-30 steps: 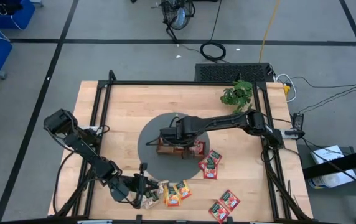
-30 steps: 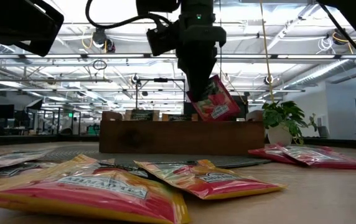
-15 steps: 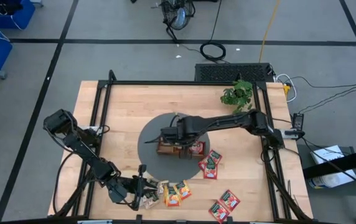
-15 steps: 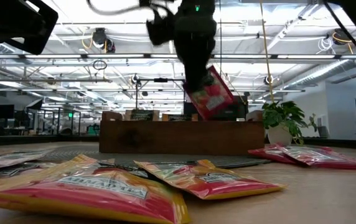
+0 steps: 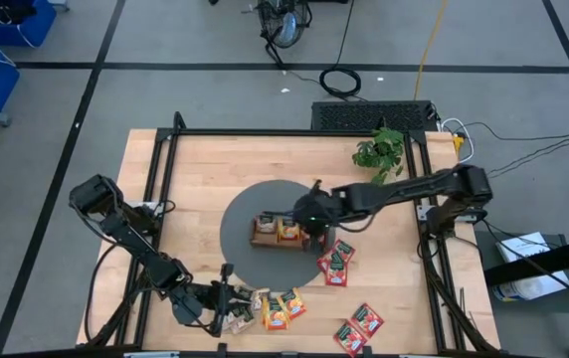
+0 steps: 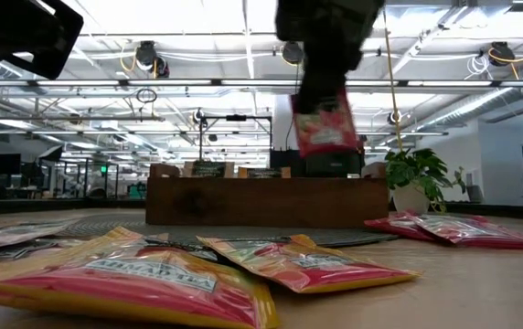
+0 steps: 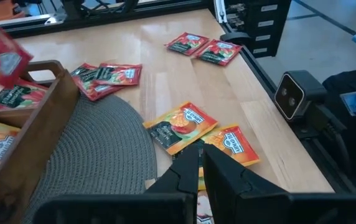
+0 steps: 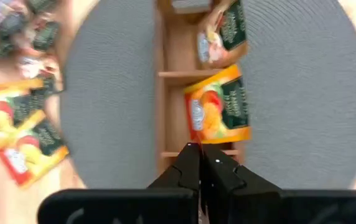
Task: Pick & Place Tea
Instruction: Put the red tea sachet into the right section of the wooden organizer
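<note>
Right tool (image 6: 324,108) clamped on red sachet (image 6: 326,131), shifted from tray (image 5: 283,239) centre toward 3 o'clock end; drop pending. Left tool (image 7: 200,163) nearly shut, nothing held, over orange sachets (image 7: 181,127) at bench (image 5: 215,169) 6 o'clock.

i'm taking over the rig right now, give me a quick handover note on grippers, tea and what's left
Right gripper: shut on a red tea sachet, held in the air above the wooden tray.
Left gripper: low at the table's front edge by the loose orange sachets; it holds nothing that I can see.
Done: an orange sachet lies in the tray's middle compartment, another sachet in the next.
Left: place the held one, then the red sachets beside the mat, the red pair near the front, and the orange ones.
</note>
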Robot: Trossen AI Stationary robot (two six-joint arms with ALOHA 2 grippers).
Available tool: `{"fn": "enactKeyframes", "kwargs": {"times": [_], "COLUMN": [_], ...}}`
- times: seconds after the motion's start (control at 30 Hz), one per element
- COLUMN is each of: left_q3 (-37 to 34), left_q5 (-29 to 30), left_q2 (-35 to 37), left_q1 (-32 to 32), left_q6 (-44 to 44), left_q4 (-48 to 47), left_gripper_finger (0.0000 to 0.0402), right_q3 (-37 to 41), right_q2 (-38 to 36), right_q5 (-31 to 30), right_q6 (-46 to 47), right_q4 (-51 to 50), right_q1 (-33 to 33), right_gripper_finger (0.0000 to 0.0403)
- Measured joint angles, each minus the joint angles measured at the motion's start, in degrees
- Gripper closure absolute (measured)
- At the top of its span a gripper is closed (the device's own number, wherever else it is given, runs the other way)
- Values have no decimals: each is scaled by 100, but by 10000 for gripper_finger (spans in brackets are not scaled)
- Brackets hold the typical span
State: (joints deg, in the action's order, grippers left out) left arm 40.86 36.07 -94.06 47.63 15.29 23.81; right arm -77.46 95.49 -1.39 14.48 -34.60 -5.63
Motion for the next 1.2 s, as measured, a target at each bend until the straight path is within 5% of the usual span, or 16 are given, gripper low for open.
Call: {"fn": "enactKeyframes", "kwargs": {"times": [0.4, 0.83, 1.2], "left_q3": [2, 2, 2], "left_q5": [-1, -8, -15], "left_q2": [0, 0, 0], "left_q1": [-150, -148, -137], "left_q6": [-9, -9, 1], "left_q4": [20, -17, -17], "left_gripper_finger": [371, 371, 371], "right_q3": [1452, 1558, 2378], "right_q2": [-396, -389, -376], "right_q5": [-28, -42, 4], "right_q6": [203, 89, 147], "right_q4": [1467, 1780, 2659], "right_q1": [70, 229, 229], "right_gripper_finger": [403, 403, 403]}}
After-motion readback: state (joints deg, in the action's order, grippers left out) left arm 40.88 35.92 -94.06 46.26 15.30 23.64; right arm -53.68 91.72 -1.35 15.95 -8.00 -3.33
